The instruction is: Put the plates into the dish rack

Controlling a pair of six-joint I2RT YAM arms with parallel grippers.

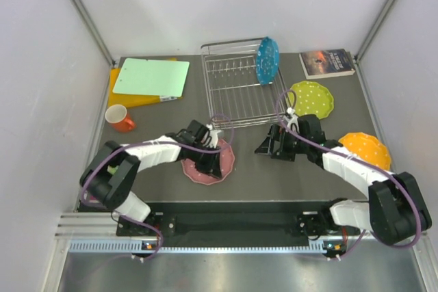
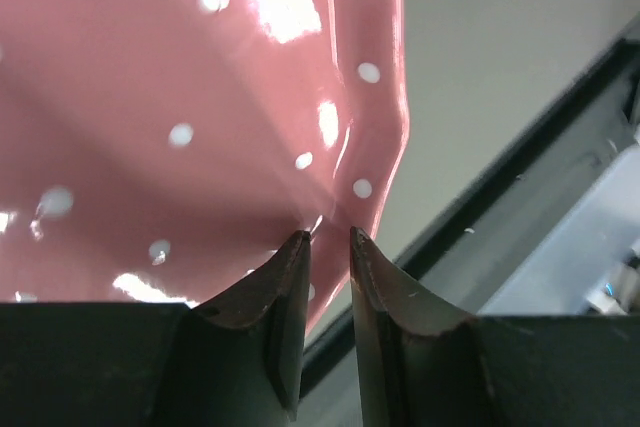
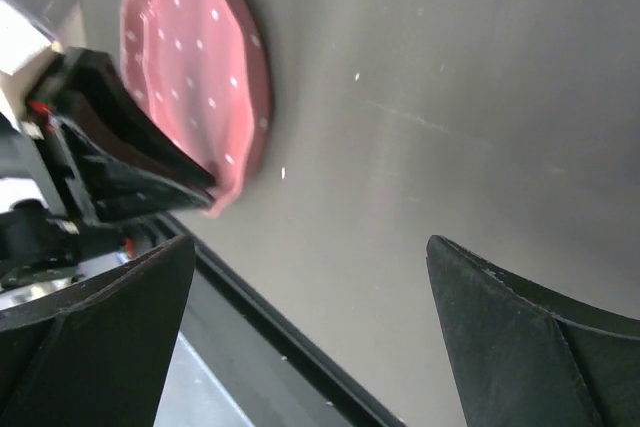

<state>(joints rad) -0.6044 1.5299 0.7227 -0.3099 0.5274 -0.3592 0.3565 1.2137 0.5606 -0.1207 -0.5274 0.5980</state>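
Plates: one of the four is racked. Blue plate (image 1: pixel 267 59) stands on edge, tilted, at the far right corner of the dish rack (image 1: pixel 233 94). Pink plate (image 1: pixel 198 172) sits on the table (image 1: pixel 274 176) in front of the rack, its rim under the narrowly set jaws of the left gripper (image 2: pixel 330 237). Yellow-green plate (image 1: pixel 311 97) and orange plate (image 1: pixel 366 150) lie flat to the right of the rack, untouched. Right gripper (image 3: pixel 310 242) hangs near the pink plate, jaws spread wide, holding nothing.
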